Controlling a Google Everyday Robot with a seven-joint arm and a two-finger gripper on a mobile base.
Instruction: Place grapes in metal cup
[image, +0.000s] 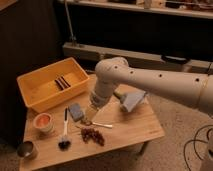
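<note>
The grapes (93, 136), a small dark reddish-brown bunch, lie on the wooden table (130, 131) near its front middle. The metal cup (26, 149), short and dark grey with a shiny rim, stands at the table's front left corner. My gripper (90, 115) hangs from the white arm (150, 82) over the table's middle, just above and behind the grapes, close to a spoon (96, 124). The gripper is well to the right of the cup and holds nothing that I can see.
A yellow bin (47, 89) sits at the back left. An orange-pink bowl (43, 121) stands behind the cup. A black-headed brush with a white handle (64, 132) lies left of the grapes. A grey block (76, 111) and a pale blue-grey object (132, 100) lie on the table.
</note>
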